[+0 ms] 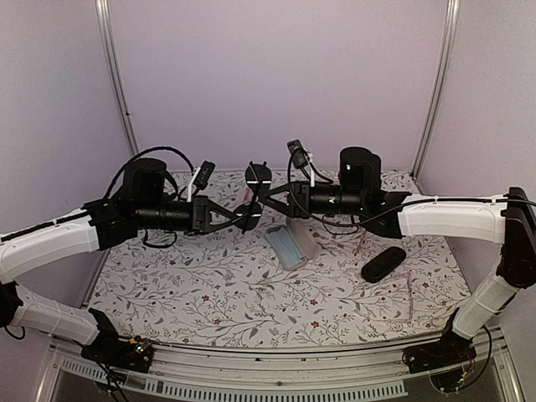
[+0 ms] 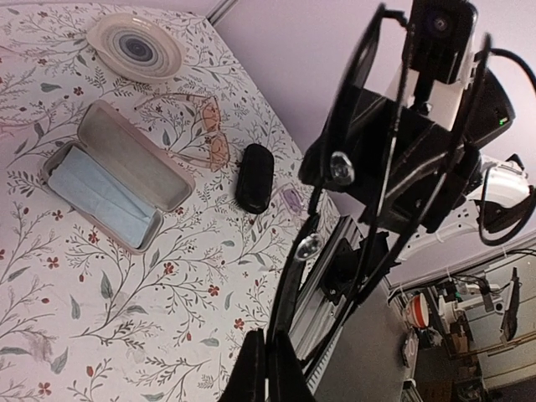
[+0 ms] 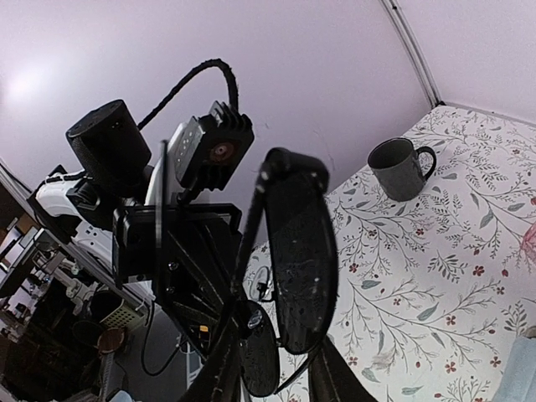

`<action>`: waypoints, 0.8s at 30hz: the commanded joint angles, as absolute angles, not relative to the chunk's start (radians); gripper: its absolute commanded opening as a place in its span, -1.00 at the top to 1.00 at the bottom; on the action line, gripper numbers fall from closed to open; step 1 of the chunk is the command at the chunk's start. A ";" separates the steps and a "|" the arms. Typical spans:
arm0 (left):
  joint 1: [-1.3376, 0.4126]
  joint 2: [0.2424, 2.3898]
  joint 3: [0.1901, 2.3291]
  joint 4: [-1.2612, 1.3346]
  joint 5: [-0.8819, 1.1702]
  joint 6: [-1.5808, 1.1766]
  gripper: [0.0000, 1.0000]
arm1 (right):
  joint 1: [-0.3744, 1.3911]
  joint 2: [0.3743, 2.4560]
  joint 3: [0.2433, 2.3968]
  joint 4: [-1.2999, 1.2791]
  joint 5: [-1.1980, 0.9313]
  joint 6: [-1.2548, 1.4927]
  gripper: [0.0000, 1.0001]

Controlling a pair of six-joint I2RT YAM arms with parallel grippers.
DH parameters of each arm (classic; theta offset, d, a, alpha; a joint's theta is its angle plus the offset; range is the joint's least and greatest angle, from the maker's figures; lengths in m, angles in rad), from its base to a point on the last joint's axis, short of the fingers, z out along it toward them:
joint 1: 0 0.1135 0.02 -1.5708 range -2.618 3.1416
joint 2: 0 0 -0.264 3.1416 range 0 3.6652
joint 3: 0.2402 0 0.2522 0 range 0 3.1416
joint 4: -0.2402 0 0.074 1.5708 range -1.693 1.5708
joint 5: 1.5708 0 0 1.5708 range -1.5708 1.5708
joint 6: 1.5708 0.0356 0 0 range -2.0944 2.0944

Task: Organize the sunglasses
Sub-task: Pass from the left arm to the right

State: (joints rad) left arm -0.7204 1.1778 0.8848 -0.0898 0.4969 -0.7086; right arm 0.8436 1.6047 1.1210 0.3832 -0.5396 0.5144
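Top external: sunglasses (image 1: 258,176) held mid-air over table (image 1: 209,301) btw both arms, left gripper (image 2: 266,364) clamped on them, right gripper (image 3: 276,377) jaws apart astride a lens; handover/fold step judged in hand, next: right grip to be seated gently, open case (image 2: 126,151) then targeted.

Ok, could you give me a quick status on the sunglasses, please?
Left gripper shut on the sunglasses, held mid-air. Right gripper around the frame, grip not confirmed. Open case on the table below, nothing blocking it.
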 commanded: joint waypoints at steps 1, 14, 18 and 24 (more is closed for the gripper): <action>-0.733 1.161 0.867 -0.030 0.524 -0.730 1.00 | 0.840 1.628 1.146 0.472 -0.614 0.547 0.48; -0.733 1.152 0.848 -0.023 0.502 -0.741 1.00 | 0.838 1.654 1.141 0.508 -0.626 0.574 0.86; -0.733 1.145 0.840 -0.046 0.458 -0.737 0.92 | 0.820 1.650 1.125 0.509 -0.634 0.603 0.90; -0.730 1.124 0.816 -0.084 0.373 -0.728 0.44 | 0.770 1.617 1.069 0.502 -0.668 0.650 0.98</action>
